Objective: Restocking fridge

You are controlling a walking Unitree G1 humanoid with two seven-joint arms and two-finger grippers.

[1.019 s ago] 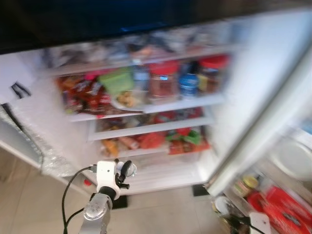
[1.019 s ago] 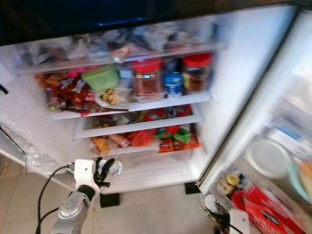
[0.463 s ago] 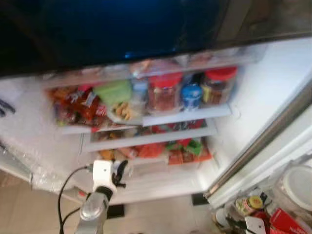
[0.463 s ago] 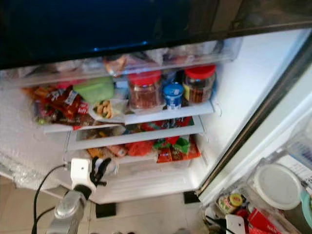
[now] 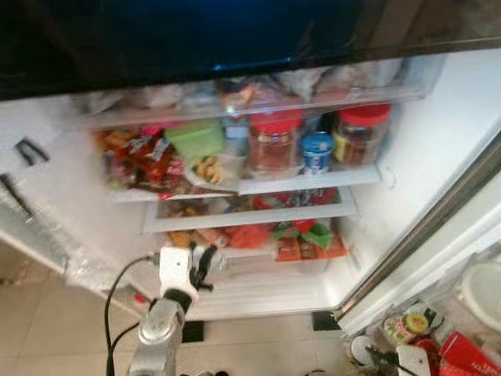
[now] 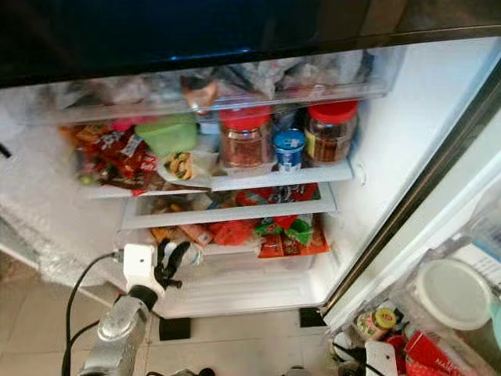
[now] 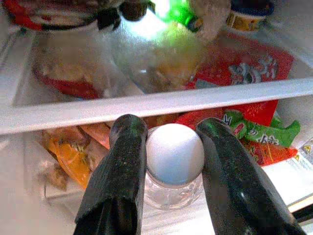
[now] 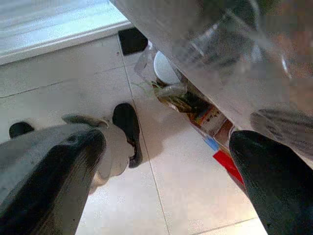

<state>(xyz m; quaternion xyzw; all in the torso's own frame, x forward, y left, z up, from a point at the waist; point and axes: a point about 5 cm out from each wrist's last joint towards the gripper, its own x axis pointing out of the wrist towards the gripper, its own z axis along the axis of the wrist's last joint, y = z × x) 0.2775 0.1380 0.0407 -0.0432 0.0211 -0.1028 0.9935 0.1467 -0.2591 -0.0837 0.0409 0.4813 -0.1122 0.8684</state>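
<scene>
Broadly, the open white fridge [image 5: 438,133] takes up most of the head views, its door swung out toward 4 o'clock with a round white lidded tub [image 6: 452,292] and small jars in its racks. On the upper white shelf [image 5: 313,182] at 12 o'clock I count two clear jars with red lids, one [image 5: 274,145] left of the other [image 5: 362,135], with one short blue-lidded tin [image 5: 317,152] between them, one green plastic box [image 5: 195,138] and a heap of red snack packets [image 5: 137,160] further toward 10 o'clock. Below, orange, red and green packets [image 5: 305,235] fill the drawer level. The left hand [image 7: 168,161] is raised at about 7 o'clock before the lower drawer, its two black fingers [image 7: 124,166] closed snugly on either side of a small clear glass jar with a round white lid [image 7: 174,152], gripping it near the lid. The right hand [image 8: 166,161] hangs low by the door, fingers spread wide and holding nothing, over the tiled floor [image 8: 146,63]. The likely risk: the smooth round lid could slip between the fingers as the jar is pushed in, or the jar could catch the shelf edge [image 7: 156,103] just above it and tip, since the crowded packets leave little free room.
</scene>
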